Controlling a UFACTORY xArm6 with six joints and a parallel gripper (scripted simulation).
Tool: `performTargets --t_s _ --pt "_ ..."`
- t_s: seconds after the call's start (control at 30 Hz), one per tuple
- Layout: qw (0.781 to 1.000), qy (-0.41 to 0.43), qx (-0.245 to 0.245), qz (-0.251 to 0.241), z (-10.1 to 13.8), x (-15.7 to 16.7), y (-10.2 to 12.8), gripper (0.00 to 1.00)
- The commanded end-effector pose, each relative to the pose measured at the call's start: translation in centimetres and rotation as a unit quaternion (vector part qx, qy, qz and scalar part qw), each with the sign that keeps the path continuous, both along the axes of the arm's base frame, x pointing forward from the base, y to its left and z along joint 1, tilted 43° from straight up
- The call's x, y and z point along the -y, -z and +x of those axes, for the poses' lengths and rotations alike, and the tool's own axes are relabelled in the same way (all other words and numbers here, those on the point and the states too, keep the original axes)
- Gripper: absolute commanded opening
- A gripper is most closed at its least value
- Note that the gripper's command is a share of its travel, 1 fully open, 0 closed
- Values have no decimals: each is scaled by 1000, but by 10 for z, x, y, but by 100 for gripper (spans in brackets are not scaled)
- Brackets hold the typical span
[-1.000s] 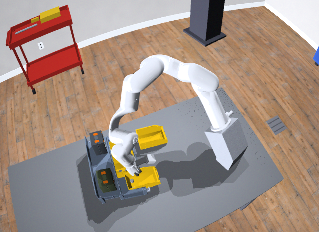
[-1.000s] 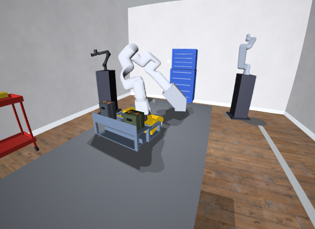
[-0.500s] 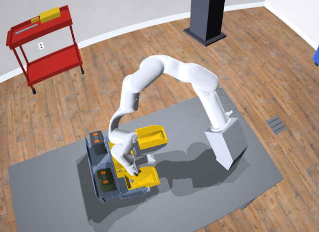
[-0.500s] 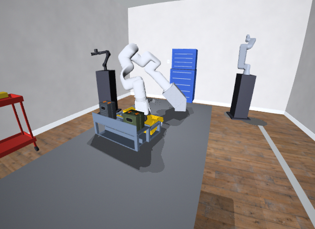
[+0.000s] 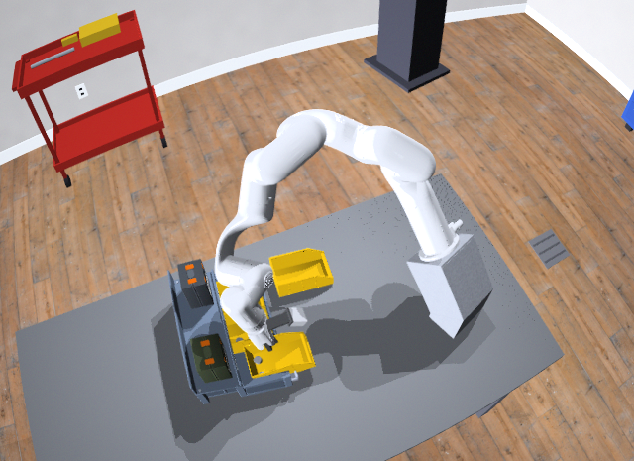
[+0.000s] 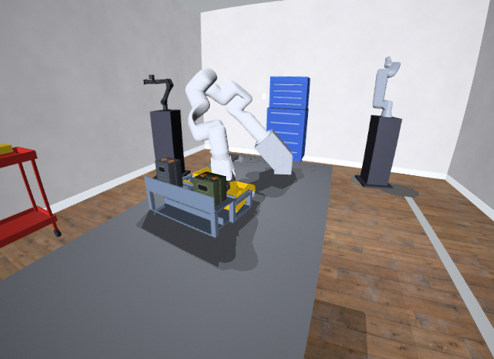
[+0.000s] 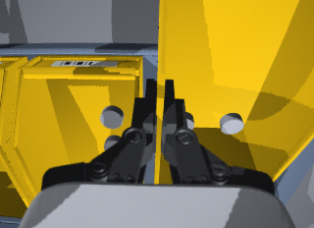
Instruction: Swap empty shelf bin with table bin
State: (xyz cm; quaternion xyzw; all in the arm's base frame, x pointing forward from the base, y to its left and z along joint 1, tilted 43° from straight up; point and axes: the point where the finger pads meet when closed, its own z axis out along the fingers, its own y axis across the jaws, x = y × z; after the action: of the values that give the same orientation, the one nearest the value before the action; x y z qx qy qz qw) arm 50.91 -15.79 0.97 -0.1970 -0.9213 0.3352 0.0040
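My gripper point(image 5: 266, 343) reaches down into a yellow open bin point(image 5: 278, 355) at the near end of the blue-grey shelf point(image 5: 209, 343). In the wrist view the fingers are shut on this bin's thin side wall point(image 7: 158, 51). Grey round parts point(image 7: 232, 123) lie inside the bin. Its open front sticks out past the shelf's front, and it looks slightly tilted. A second yellow bin point(image 5: 300, 272) stands on the table beside the shelf, and I see nothing in it. Another yellow bin point(image 7: 74, 115) with grey parts sits in the place to the left.
A dark grey box point(image 5: 193, 282) and a dark green box point(image 5: 208, 358), both with orange marks, stand on the shelf's upper board. The arm's base block point(image 5: 450, 287) stands at the table's right. A red cart point(image 5: 86, 87) stands on the floor.
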Motion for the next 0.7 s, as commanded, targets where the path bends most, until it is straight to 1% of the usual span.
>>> performTargets --t_s 0.0,0.67 --pt "1000 -2 3 -1 3 0 -1 0" --pt "1000 -8 10 -4 8 2 -2 0"
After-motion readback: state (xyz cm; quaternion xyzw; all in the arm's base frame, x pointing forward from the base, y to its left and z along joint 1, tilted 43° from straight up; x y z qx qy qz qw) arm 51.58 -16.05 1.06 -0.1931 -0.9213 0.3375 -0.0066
